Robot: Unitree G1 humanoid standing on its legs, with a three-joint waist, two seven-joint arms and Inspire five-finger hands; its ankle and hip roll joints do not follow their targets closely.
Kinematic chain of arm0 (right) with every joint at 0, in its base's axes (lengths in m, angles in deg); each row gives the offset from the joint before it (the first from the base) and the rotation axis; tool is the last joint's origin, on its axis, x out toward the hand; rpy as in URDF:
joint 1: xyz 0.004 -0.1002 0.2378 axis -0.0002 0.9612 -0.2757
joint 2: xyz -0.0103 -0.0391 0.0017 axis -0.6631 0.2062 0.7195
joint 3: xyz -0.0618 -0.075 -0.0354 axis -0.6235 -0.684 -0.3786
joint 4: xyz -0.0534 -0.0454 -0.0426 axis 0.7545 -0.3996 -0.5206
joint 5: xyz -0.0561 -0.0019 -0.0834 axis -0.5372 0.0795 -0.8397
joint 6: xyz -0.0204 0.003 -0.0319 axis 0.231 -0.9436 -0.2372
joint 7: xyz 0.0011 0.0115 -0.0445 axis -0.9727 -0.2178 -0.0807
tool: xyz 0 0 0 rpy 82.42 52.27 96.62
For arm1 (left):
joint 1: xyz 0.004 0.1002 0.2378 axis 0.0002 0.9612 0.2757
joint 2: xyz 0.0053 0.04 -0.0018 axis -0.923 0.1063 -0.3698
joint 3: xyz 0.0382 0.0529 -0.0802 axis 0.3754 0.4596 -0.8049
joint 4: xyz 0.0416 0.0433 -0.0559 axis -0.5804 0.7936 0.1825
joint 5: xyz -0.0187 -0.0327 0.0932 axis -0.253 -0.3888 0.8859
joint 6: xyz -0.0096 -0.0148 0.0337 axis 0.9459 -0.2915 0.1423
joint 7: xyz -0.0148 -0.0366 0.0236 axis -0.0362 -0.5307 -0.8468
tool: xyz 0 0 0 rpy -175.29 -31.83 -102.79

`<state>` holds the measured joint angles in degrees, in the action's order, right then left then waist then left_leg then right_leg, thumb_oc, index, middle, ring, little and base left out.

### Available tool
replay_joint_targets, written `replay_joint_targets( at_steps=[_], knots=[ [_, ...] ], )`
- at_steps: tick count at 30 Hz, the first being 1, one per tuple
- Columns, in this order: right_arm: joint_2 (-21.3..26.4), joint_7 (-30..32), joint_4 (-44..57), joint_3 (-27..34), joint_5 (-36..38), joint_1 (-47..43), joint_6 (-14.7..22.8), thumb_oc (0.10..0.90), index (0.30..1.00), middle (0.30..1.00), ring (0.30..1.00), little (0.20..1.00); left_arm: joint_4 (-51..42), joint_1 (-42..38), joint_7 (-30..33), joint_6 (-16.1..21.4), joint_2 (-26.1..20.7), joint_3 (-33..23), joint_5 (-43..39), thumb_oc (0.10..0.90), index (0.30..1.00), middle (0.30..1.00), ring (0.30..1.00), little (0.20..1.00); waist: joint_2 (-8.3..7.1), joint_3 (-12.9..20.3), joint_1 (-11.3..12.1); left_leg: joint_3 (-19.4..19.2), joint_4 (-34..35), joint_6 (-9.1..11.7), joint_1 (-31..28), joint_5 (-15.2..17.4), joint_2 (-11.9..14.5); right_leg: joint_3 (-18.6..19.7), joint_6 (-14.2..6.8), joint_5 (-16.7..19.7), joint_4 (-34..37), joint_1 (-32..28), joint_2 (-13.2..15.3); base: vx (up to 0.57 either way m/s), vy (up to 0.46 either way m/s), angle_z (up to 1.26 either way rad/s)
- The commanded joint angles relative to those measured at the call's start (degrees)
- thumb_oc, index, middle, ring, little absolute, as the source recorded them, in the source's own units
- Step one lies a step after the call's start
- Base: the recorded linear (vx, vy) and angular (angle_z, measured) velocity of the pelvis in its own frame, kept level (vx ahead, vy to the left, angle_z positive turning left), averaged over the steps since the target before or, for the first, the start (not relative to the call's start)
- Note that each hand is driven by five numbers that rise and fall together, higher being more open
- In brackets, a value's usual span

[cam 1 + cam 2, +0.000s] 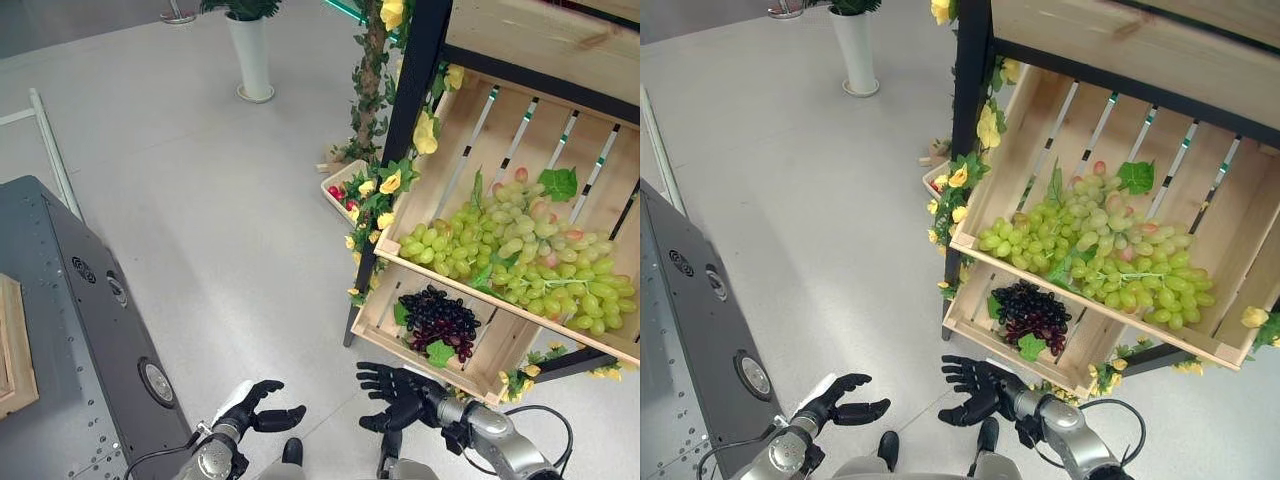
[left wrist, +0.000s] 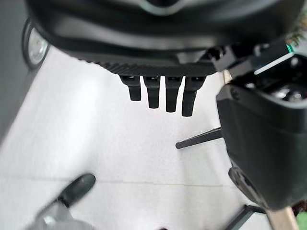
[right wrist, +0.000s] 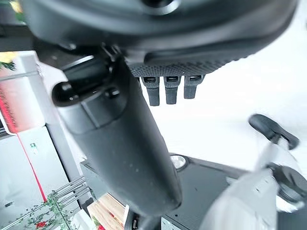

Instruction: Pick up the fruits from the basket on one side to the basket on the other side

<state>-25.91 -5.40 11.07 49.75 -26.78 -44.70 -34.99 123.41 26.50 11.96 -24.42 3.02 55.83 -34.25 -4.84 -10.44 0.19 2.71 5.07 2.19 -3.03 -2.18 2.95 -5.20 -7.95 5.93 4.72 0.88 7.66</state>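
A heap of green grapes (image 1: 520, 255) fills the upper slanted wooden crate (image 1: 455, 140) of a display shelf on the right. Below it, a bunch of dark purple grapes (image 1: 437, 320) lies in a smaller wooden crate (image 1: 375, 315). My right hand (image 1: 395, 392) hovers high over the floor just in front of that lower crate, open and empty, its fingers (image 3: 168, 88) straight. My left hand (image 1: 255, 410) hangs further left over the floor, also open and holding nothing, with relaxed fingers (image 2: 158, 93).
A grey metal cabinet (image 1: 80, 330) stands close on the left. Yellow flowers on a vine (image 1: 375, 100) wrap the black shelf post (image 1: 415, 70). A small box of red fruit (image 1: 340, 185) sits at its foot. A white vase (image 1: 250, 55) stands far back.
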Motion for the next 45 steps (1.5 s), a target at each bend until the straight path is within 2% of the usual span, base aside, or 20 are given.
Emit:
replay_joint_targets(
  at_steps=[1,4,7,8,10,11,12,13,16,19,20,22,23,26,28,32,33,35,40,45],
  knots=[
    [1.0,0.7,4.5,0.9,4.2,-2.0,3.4,0.8,0.9,0.9,0.9,0.9,-3.4,-3.4,-7.2,-1.9,0.5,-0.8,-11.7,0.8,0.9,0.9,0.9,0.9,2.47,0.8,0.4,-0.8,-1.7,-1.5,1.1,2.7,-2.3,1.7,1.1,-8.3,-9.6,-0.5,-3.4,-0.01,-0.34,1.0],
    [0.4,2.0,4.2,2.0,3.5,-0.9,3.8,0.8,0.9,0.9,0.9,0.9,-5.8,-1.7,-12.0,-4.2,1.4,-3.3,-16.9,0.8,0.9,0.9,0.9,0.9,2.6,1.0,1.1,-0.3,-1.6,-0.2,1.2,1.7,-1.3,0.5,1.9,-8.1,-7.6,-2.0,-4.2,-0.03,-0.349,0.3],
    [-0.2,3.5,4.3,3.0,5.7,-1.4,2.3,0.8,0.9,0.9,0.9,0.9,-10.8,-0.1,-14.2,-7.6,1.4,-4.2,-23.4,0.8,0.9,0.9,0.9,0.9,3.0,0.2,2.7,0.6,-2.7,2.6,4.1,-1.6,0.4,-1.3,2.7,-7.2,-5.2,-3.5,-4.6,-0.11,-0.313,0.33],
    [-0.5,2.6,3.7,2.9,5.9,-2.4,2.2,0.8,0.9,0.9,0.9,0.9,-11.5,-0.2,-16.3,-8.7,1.8,-4.8,-25.0,0.8,0.9,0.9,0.9,0.9,3.15,-0.5,3.8,0.1,-3.4,3.5,5.9,-2.7,1.2,-3.3,3.1,-6.9,-4.0,-4.2,-4.3,-0.17,-0.258,0.46],
    [-0.4,3.3,3.0,2.3,5.4,-3.7,2.0,0.8,0.9,0.9,0.9,0.9,-11.8,-0.7,-18.8,-10.7,2.1,-4.7,-25.8,0.8,0.9,0.9,0.9,0.9,2.9,-0.7,4.4,-1.4,-7.1,3.3,7.0,-1.0,0.6,-5.9,3.6,-6.9,-3.4,-4.4,-3.5,-0.16,-0.18,0.69],
    [-0.2,2.8,2.4,2.1,5.9,-4.2,1.4,0.8,0.9,0.9,0.9,0.9,-12.2,-0.8,-20.2,-11.8,2.3,-4.3,-26.3,0.8,0.9,0.9,0.9,0.9,2.43,-0.8,4.6,-3.2,-11.7,2.9,7.5,1.3,-0.3,-7.2,3.9,-6.7,-3.1,-4.6,-2.8,-0.11,-0.089,0.69],
    [-0.1,2.5,2.3,2.1,6.1,-4.3,1.3,0.8,0.9,0.9,0.9,0.9,-12.2,-0.8,-20.2,-12.0,2.3,-4.3,-26.3,0.8,0.9,0.9,0.9,0.9,2.33,-0.7,4.5,-3.4,-12.3,2.8,7.8,1.6,-0.4,-7.4,3.9,-6.6,-3.0,-4.4,-2.6,-0.1,-0.061,0.5],
    [0.1,1.6,1.8,1.9,7.7,-4.6,-0.2,0.8,0.9,0.9,0.9,0.9,-12.7,-0.6,-19.6,-13.2,2.4,-3.8,-26.6,0.8,0.9,0.9,0.9,0.9,1.73,-0.6,4.4,-4.6,-17.2,2.0,8.6,4.0,-1.9,-8.3,3.9,-6.0,-3.0,-4.1,-1.8,-0.06,-0.024,0.34],
    [0.0,2.3,-1.0,1.7,6.2,-4.7,-1.3,0.8,0.9,0.9,0.9,0.9,-12.5,-1.1,-21.8,-16.2,2.8,-3.4,-27.5,0.8,0.9,0.9,0.9,0.9,1.53,0.1,3.9,-6.8,-20.1,0.9,7.0,6.1,-2.6,-9.5,4.1,-5.8,-3.9,-3.1,-1.7,-0.07,0.012,0.62],
    [-0.6,3.0,-4.1,2.0,5.2,-4.4,-2.2,0.8,0.9,0.9,0.9,0.9,-11.5,-1.4,-22.7,-17.6,3.3,-3.1,-26.7,0.8,0.9,0.9,0.9,0.9,1.77,1.2,3.6,-8.0,-16.9,1.6,5.0,5.5,-1.8,-11.1,4.0,-5.6,-3.2,-3.4,-1.8,-0.02,0.076,0.73],
    [-1.6,4.2,-6.6,2.6,5.8,-3.7,-2.8,0.8,0.9,0.9,0.9,0.9,-10.2,-1.7,-23.8,-18.2,3.9,-2.7,-25.3,0.8,0.9,0.9,0.9,0.9,2.42,2.1,2.9,-10.7,-10.4,2.3,1.7,4.3,0.1,-12.7,3.8,-5.3,-2.5,-4.2,-1.9,-0.01,0.215,1.3],
    [-2.6,5.2,-8.4,3.1,5.8,-3.2,-2.5,0.8,0.9,0.9,0.9,0.9,-9.1,-1.8,-24.7,-18.2,4.3,-2.2,-24.0,0.8,0.9,0.9,0.9,0.9,3.04,2.7,2.2,-12.7,-5.5,2.9,-0.1,2.5,1.3,-13.8,3.6,-5.3,-2.0,-4.6,-1.9,0.02,0.25,1.25],
    [-3.7,7.1,-10.0,3.6,5.8,-2.5,-2.2,0.8,0.9,0.9,0.9,0.9,-7.4,-1.9,-25.7,-18.0,4.9,-1.6,-21.5,0.8,0.9,0.9,0.9,0.9,4.04,3.2,1.5,-14.9,-1.1,3.9,-2.0,1.4,2.5,-14.5,2.8,-6.0,-2.1,-5.2,-1.9,0.03,0.3,1.18],
    [-4.7,8.7,-13.2,3.9,5.0,-2.6,-2.0,0.8,0.9,0.9,0.9,0.9,-4.8,-2.3,-26.2,-16.8,4.8,-0.6,-20.1,0.8,0.9,0.9,0.9,0.9,4.77,3.1,1.1,-15.3,-0.1,3.6,-1.5,0.3,2.2,-15.7,2.1,-5.0,-3.3,-4.0,-0.6,-0.04,0.266,0.99],
    [-5.5,9.5,-17.3,4.5,3.9,-2.6,-1.4,0.8,0.9,0.9,0.9,0.9,-2.0,-2.0,-26.5,-16.9,4.9,-1.3,-21.2,0.8,0.9,0.9,0.9,0.9,5.21,2.7,1.4,-14.6,-0.1,2.5,-2.0,1.3,0.9,-15.6,0.4,-4.3,-4.5,-3.4,1.1,-0.03,0.324,0.48],
    [-6.4,11.2,-21.2,5.4,3.2,-2.9,-0.8,0.8,0.9,0.9,0.9,0.9,0.3,-2.2,-26.2,-16.8,4.7,-1.3,-19.8,0.8,0.9,0.9,0.9,0.9,5.28,2.3,1.4,-13.8,-0.1,1.0,-2.6,2.2,-0.4,-14.0,-1.1,-3.4,-6.0,-2.0,2.5,-0.01,0.199,0.13],
    [-6.9,11.7,-22.7,6.1,4.0,-3.0,-1.3,0.8,0.9,0.9,0.9,0.9,1.7,-2.8,-26.7,-16.7,4.6,-1.3,-18.9,0.8,0.9,0.9,0.9,0.9,5.31,2.0,0.9,-13.2,-0.1,0.0,-2.9,2.6,-0.8,-11.5,-1.5,-3.5,-7.5,-1.0,2.8,-0.02,0.116,0.12],
    [-7.5,12.2,-24.7,6.8,2.9,-2.9,-1.6,0.8,0.9,0.9,0.9,0.9,3.7,-3.9,-26.2,-16.4,4.7,-1.1,-17.8,0.8,0.9,0.9,0.9,0.9,5.26,2.1,0.3,-12.6,-0.1,-0.8,-2.8,2.8,-1.0,-9.4,-1.9,-3.5,-7.9,-0.4,2.7,-0.03,0.094,0.22],
    [-8.1,13.5,-27.5,6.6,1.6,-3.1,-3.3,0.8,0.9,0.9,0.9,0.9,7.2,-6.2,-22.7,-17.2,5.7,-1.4,-18.0,0.8,0.9,0.9,0.9,0.9,4.47,2.2,0.6,-13.8,-0.5,-1.2,-2.8,3.0,-0.8,-9.8,-2.4,-2.4,-6.8,-0.5,3.4,-0.03,0.003,0.07],
    [-8.8,14.0,-28.6,6.3,2.6,-3.9,-3.7,0.8,0.9,0.9,0.9,0.9,10.2,-7.7,-21.5,-17.1,8.0,-1.7,-18.4,0.8,0.9,0.9,0.9,0.9,3.9,2.8,0.8,-13.4,-0.6,-1.0,-3.1,3.0,-0.2,-9.0,-1.9,-2.6,-4.9,-2.0,2.8,0.01,-0.038,-0.06]
  ],
)
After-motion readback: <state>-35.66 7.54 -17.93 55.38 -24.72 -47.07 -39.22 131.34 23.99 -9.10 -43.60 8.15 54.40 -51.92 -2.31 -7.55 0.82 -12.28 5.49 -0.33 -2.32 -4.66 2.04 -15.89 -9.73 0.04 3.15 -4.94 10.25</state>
